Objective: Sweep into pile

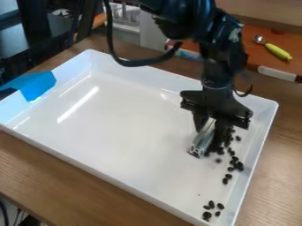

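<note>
The pincer [211,127] partly hides the silvery tool [201,142] and some dark pieces [239,166].

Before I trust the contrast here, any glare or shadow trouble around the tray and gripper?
Camera view: a hard glare streak on the left of the white tray, away from the dark pieces; bright glints on the silvery tool; the black gripper blends with the pieces right beside it, so their edges are hard to separate there.

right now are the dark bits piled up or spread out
Spread out: the dark bits trail along one side of the white tray, a few lying apart near its corner.
</note>
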{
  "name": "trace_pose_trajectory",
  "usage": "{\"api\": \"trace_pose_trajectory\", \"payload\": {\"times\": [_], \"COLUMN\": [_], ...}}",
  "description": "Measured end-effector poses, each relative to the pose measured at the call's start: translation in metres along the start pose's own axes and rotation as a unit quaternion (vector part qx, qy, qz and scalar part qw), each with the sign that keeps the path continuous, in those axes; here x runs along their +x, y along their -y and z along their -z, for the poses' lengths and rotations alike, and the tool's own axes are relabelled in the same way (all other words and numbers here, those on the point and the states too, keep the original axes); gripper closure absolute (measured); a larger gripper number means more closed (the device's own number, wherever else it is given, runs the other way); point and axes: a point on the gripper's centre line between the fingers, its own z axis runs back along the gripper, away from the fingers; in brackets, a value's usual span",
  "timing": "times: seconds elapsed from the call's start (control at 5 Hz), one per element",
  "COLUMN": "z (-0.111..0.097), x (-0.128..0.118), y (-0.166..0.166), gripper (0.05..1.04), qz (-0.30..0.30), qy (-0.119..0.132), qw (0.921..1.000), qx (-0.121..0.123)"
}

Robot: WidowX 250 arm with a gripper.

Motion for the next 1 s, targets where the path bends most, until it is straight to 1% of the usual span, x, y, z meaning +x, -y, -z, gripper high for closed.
{"api": "trace_pose_trajectory", "payload": {"times": [0.2,0.4,0.6,0.8,1.0], "z": [0.0,-0.002,-0.007,-0.026,-0.057], "x": [-0.005,-0.009,-0.017,-0.014,-0.005], "y": [0.015,0.023,0.021,-0.008,-0.046], "gripper": [0.708,0.708,0.708,0.708,0.708], "qz": [0.005,0.009,0.013,-0.005,-0.03], "qy": [-0.004,-0.008,-0.022,-0.019,-0.001], "qw": [0.9999,0.9997,0.999,0.9988,0.9976], "qx": [-0.012,-0.023,-0.036,-0.046,-0.062]}}
